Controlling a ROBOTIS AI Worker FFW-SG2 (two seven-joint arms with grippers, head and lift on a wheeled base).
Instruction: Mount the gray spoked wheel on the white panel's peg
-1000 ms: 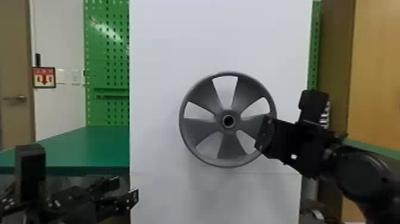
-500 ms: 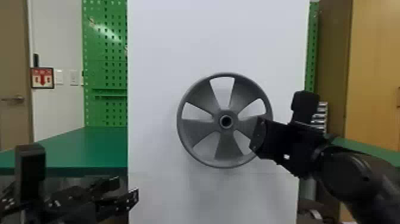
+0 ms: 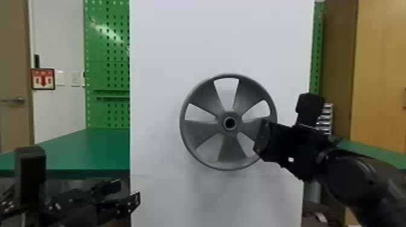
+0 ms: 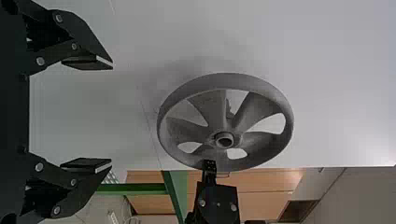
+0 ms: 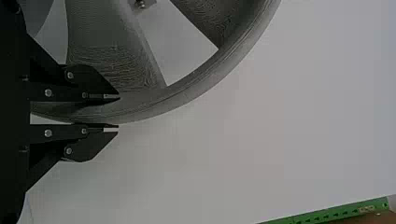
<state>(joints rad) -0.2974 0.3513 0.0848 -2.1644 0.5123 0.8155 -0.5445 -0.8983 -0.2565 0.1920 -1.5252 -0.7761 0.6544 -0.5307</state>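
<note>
From where I steer, the white panel (image 3: 160, 60) stands tall behind everything, and the gray wheel (image 3: 202, 132) is upright in front of its middle. It is matte, with a thin round rim, five broad spokes with white showing between them, and a dark bore in the central hub (image 3: 223, 123). I can't tell whether it sits on the peg

My left wrist view adds what the head view hides: the depth of the rim and the hub standing proud of the spokes. In my right wrist view, a small metal fitting (image 5: 141, 4) shows through a gap between spokes

My right gripper (image 3: 260, 135) is closed on the wheel's rim at the robot's right side, one finger inside it and one outside. My left gripper (image 3: 128, 190) is at the head view's lower left, fingers wide apart with nothing between them
</note>
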